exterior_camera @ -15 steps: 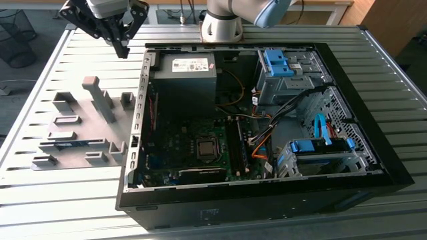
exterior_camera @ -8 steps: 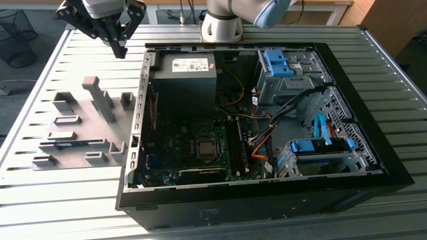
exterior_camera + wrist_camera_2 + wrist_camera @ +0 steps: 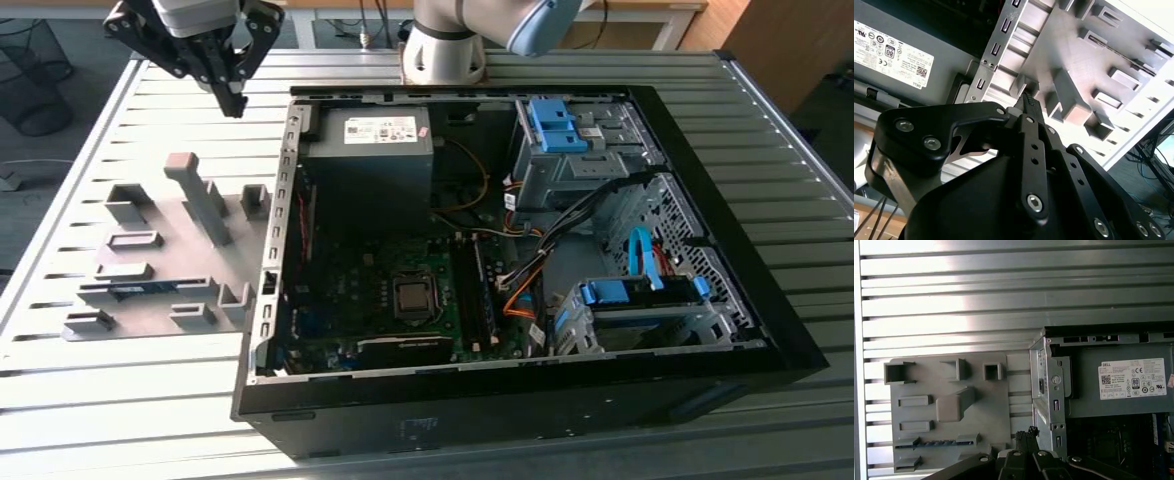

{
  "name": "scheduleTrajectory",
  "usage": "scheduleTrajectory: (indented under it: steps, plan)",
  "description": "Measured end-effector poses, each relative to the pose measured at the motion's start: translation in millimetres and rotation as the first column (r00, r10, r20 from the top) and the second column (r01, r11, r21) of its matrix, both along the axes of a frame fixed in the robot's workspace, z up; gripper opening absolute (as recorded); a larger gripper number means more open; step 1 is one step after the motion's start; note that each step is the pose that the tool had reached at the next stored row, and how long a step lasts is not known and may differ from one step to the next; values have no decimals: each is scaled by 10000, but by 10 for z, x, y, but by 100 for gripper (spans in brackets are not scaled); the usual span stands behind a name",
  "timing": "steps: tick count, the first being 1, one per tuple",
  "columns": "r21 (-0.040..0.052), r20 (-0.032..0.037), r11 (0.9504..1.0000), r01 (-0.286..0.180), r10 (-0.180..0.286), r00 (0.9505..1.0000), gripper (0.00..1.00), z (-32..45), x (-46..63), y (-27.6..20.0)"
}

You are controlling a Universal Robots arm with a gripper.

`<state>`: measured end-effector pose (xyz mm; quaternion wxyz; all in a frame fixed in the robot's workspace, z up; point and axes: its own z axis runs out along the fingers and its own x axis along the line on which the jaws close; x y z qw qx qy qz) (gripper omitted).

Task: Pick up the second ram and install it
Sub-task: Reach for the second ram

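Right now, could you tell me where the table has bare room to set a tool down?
Bare slatted table lies nearer the camera than the grey holder plate, at the exterior view's lower left, and beyond the plate, near the pincer. The gap between plate and computer case is narrow; inside, cables crowd it.

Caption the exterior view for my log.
End effector, shut and empty, hangs over the table near the holder where the ram sits, beside the open case.

On the slatted metal table (image 3: 134, 400), the grey plastic holder plate (image 3: 167, 265) lies just beside the open black computer case (image 3: 534, 410), on the exterior view's left of it. The blue ram stick (image 3: 139, 290) sits in a slot of that plate.
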<state>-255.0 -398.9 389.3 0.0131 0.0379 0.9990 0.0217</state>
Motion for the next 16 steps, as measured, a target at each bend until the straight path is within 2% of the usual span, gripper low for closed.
scheduleTrajectory:
  steps: [16]
  plan:
    - [0, 0, 10000, 0, 0, 10000, 11, -8, -139, 0]
